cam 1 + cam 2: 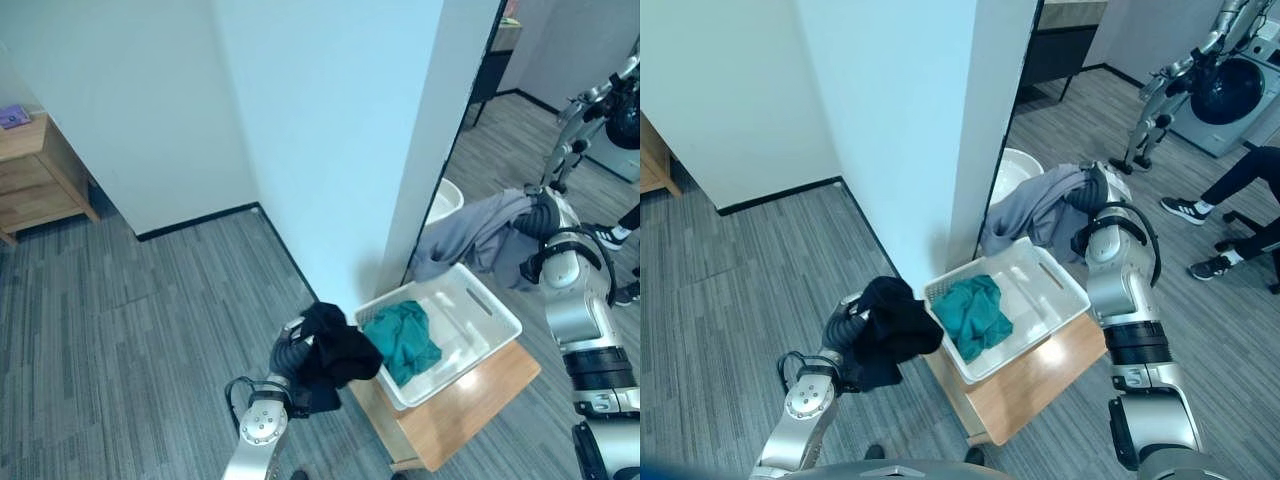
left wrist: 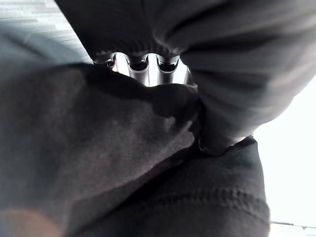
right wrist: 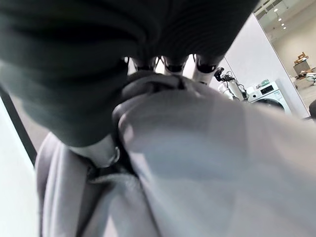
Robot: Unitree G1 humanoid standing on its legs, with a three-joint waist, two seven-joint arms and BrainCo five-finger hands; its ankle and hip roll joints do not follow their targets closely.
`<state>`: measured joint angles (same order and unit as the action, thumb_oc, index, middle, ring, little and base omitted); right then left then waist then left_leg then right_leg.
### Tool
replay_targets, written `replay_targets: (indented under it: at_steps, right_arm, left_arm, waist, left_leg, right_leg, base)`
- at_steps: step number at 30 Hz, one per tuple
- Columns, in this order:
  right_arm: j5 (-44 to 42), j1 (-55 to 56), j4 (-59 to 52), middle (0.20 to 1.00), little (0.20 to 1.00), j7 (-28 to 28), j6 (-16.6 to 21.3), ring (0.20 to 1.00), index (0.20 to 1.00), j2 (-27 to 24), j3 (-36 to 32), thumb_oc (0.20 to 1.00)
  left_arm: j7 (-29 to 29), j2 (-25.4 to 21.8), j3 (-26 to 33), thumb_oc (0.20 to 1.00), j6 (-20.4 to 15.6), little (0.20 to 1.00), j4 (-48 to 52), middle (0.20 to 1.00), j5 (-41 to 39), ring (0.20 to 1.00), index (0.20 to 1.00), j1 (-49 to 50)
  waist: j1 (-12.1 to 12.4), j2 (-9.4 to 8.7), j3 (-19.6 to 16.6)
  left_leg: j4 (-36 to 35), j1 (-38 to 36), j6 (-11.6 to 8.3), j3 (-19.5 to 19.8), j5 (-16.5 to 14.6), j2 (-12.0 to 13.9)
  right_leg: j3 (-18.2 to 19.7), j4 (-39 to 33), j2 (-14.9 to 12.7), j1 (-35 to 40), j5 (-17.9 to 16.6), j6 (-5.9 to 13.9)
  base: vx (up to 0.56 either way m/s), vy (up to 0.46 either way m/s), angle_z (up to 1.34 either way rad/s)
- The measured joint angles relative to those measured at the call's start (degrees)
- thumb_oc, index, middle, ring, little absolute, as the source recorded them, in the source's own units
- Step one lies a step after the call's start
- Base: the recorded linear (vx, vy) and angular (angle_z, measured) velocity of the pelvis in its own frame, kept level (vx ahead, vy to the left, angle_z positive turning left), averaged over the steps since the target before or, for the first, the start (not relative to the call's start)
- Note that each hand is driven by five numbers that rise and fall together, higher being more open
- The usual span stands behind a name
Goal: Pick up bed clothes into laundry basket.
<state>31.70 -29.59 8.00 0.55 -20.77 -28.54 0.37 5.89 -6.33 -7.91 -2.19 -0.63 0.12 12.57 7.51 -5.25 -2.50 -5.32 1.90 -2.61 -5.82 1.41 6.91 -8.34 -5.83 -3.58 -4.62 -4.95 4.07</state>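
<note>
Two garments are held up, one in each hand, on either side of a white laundry basket (image 1: 490, 325). Far left, a wooden dresser (image 1: 35, 175) stands against the white wall on grey plank flooring (image 1: 130, 330). Next, the left arm rises from the lower left with its elbow bent, and the left hand (image 2: 148, 69) holds a black garment (image 1: 335, 350) bunched just beside the basket's near-left corner, at about rim height. In the left wrist view the fingers (image 2: 138, 66) curl into the dark cloth, with the thumb pressing a fold against them. The basket sits tilted on a low wooden bench (image 1: 470, 400), and a teal garment (image 1: 405, 340) lies crumpled in its left half, while the right half shows bare white floor. Behind the basket a white pillar (image 1: 400, 120) comes down to the floor. To the right, the right arm reaches up and forward, forearm roughly level, and the right hand (image 3: 168, 64) grips a grey garment (image 1: 480, 235) that drapes down over the basket's far edge. In the right wrist view its fingers (image 3: 205, 65) are curled over a gathered ridge of the grey cloth. Farther right, a person's shoes (image 1: 1185, 208) rest on the floor.
</note>
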Motion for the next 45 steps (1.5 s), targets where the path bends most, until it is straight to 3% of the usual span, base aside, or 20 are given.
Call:
replay_targets:
  at_steps: [5,10,14,18,20,21,26,31,33,35,36,37,40,43,45]
  right_arm:
    - [1.81,-5.9,9.5,0.2,0.2,-0.12,-0.22,0.2,0.2,1.49,4.3,0.2]
    - [2.04,-7.12,21.65,0.2,0.2,-0.99,0.03,0.2,0.2,6.64,10.05,0.2]
    - [1.92,-7.93,34.65,0.2,0.2,-4.79,0.3,0.2,0.2,9.64,12.51,0.2]
    - [-1.18,-9.47,48.92,0.2,0.2,-11.26,0.76,0.2,0.2,12.83,11.36,0.2]
    - [-2.07,-9.32,50.0,0.2,0.2,-12.37,1.14,0.2,0.2,12.79,11.3,0.2]
    - [-3.15,-9.67,55.77,1.0,1.0,-14.76,2.42,1.0,1.0,12.94,11.17,1.0]
    - [-6.7,-12.51,66.23,1.0,1.0,-18.21,3.93,1.0,1.0,13.27,8.95,1.0]
    - [-7.96,-12.25,48.01,1.0,1.0,-18.56,5.12,1.0,1.0,11.3,9.16,1.0]
    - [-7.84,-12.03,33.87,1.0,1.0,-15.67,3.51,1.0,1.0,9.09,8.85,1.0]
    - [-6.6,-12.99,29.16,1.0,1.0,-15.46,4.28,1.0,1.0,7.97,8.5,1.0]
    - [-6.87,-13.06,25.56,1.0,1.0,-13.61,2.84,1.0,1.0,7.04,7.35,1.0]
    - [-6.74,-12.45,21.51,1.0,1.0,-12.3,1.85,1.0,1.0,7.17,5.34,1.0]
    - [-6.72,-11.67,12.54,1.0,1.0,-8.75,0.05,1.0,1.0,6.8,2.78,1.0]
    - [-6.83,-0.98,-8.01,1.0,1.0,-3.55,0.42,1.0,1.0,7.68,-0.04,1.0]
    - [-7.05,2.87,-11.11,1.0,1.0,-1.45,0.44,1.0,1.0,8.3,-0.7,1.0]
  left_arm:
    - [0.07,-0.36,0.39,0.2,-0.12,0.2,0.04,0.2,-0.11,0.2,0.2,0.69]
    - [0.39,-0.74,0.56,0.2,-0.27,0.2,0.04,0.2,-1.71,0.2,0.2,2.07]
    - [0.61,-0.69,1.0,0.2,-0.39,0.2,0.02,0.2,-2.23,0.2,0.2,2.93]
    - [0.66,-0.78,1.16,0.2,-0.7,0.2,-0.05,0.2,-2.24,0.2,0.2,2.75]
    - [0.59,-0.78,1.36,0.2,-0.98,0.2,-0.05,0.2,-2.24,0.2,0.2,2.71]
    - [0.53,-0.75,1.46,0.2,-1.12,0.2,-0.06,0.2,-2.24,0.2,0.2,2.78]
    - [-0.07,-0.87,1.23,0.2,-1.37,0.2,-0.14,0.2,-2.26,0.2,0.2,1.6]
    - [-0.21,-1.22,-0.46,0.2,-1.34,0.2,0.26,0.2,-2.24,0.2,0.2,-2.46]
    - [-0.05,-1.1,-2.55,0.2,-0.86,0.2,3.15,0.2,-2.18,0.2,0.2,-4.12]
    - [-0.4,-1.59,-3.49,0.2,-0.98,0.2,3.96,0.2,-2.16,0.2,0.2,-5.49]
    - [-0.41,-1.13,-4.85,0.2,-0.55,0.2,4.52,0.2,-1.97,0.2,0.2,-7.08]
    - [0.01,-1.43,-5.08,0.2,-0.34,0.2,5.07,0.2,-1.71,0.2,0.2,-7.97]
    - [0.5,-0.55,-6.58,0.2,-0.07,0.2,5.28,0.2,-1.44,0.2,0.2,-11.59]
    - [3.08,-0.45,-6.65,0.2,-0.18,0.2,-0.87,0.2,1.12,0.2,0.2,-17.78]
    - [4.42,-1.4,-6.3,0.2,-0.24,0.2,-4.54,0.2,2.79,0.2,0.2,-19.5]
  waist:
    - [0.22,0.52,-0.31]
    - [0.75,1.38,-0.79]
    - [2.75,3.34,-0.99]
    - [3.14,4.73,-0.85]
    - [3.63,5.24,-0.67]
    - [3.62,5.72,-0.85]
    - [3.91,6.92,-0.66]
    - [1.68,7.54,-0.77]
    - [0.09,7.47,-0.71]
    - [0.21,7.27,-0.7]
    - [-1.33,7.03,-0.72]
    - [-1.03,6.99,-0.74]
    - [-4.49,6.43,-0.66]
    - [-7.0,6.23,-0.83]
    - [-10.19,6.25,-0.95]
  left_leg:
    - [0.0,0.01,-0.95,-0.12,-0.07,0.25]
    - [0.01,0.92,-0.8,0.25,-0.35,0.26]
    - [0.04,1.98,-1.44,0.74,0.14,0.18]
    - [0.05,2.71,-1.44,1.32,0.14,0.13]
    - [0.05,3.12,-1.56,1.45,0.22,0.12]
    - [0.04,2.94,-1.57,1.72,0.22,0.13]
    - [0.04,3.15,-1.86,1.92,0.41,0.12]
    - [0.04,2.75,-1.99,1.18,0.49,0.4]
    - [0.03,2.67,-2.0,0.48,0.49,0.49]
    - [0.02,2.11,-1.98,-0.35,0.47,0.5]
    - [0.03,1.52,-2.02,-1.19,0.43,0.5]
    - [-0.02,1.67,-2.0,-1.82,0.42,0.53]
    - [-0.01,1.29,-1.99,-3.64,0.42,0.5]
    - [-0.05,0.96,-1.4,-7.38,-0.02,0.58]
    - [-0.06,0.7,-1.28,-9.03,-0.16,0.58]
  right_leg:
    - [-0.92,-0.27,-0.12,0.11,0.79,-0.09]
    - [-2.37,-0.27,-0.4,-0.42,0.77,-0.09]
    - [-3.03,-0.12,-0.42,-1.13,0.08,-0.16]
    - [-3.77,-0.06,-0.52,-1.7,0.12,-0.11]
    - [-3.85,-0.09,-0.57,-2.05,0.12,-0.11]
    - [-4.3,-0.06,-0.57,-1.67,0.13,-0.09]
    - [-4.55,-0.21,-0.62,-1.71,0.2,-0.02]
    - [-3.85,-0.17,-0.33,-1.84,0.11,-0.13]
    - [-3.11,-0.05,-0.23,-2.07,0.04,-0.21]
    - [-2.26,-0.04,-0.2,-2.0,-0.08,-0.3]
    - [-1.54,-0.13,-0.11,-1.92,-0.04,-0.26]
    - [-1.52,-0.16,-0.09,-1.85,-0.01,-0.24]
    - [0.23,-0.05,0.0,-2.58,-0.44,-0.32]
    - [3.0,-0.1,0.23,-3.89,-0.71,-0.37]
    - [4.63,-0.18,0.44,-4.71,-1.0,-0.39]
  base:
    - [0.01,-0.055,0.04]
    - [0.0,-0.052,0.07]
    - [-0.04,-0.034,0.07]
    - [0.0,-0.009,0.04]
    - [-0.01,-0.018,0.08]
    - [-0.02,-0.013,0.08]
    - [-0.01,-0.015,0.03]
    - [-0.02,-0.034,-0.08]
    - [-0.04,-0.03,-0.16]
    - [-0.03,-0.018,-0.24]
    - [-0.02,-0.011,-0.09]
    - [-0.03,-0.015,-0.3]
    - [-0.04,-0.016,-0.27]
    - [-0.01,-0.014,-0.5]
    - [0.0,-0.016,-0.37]
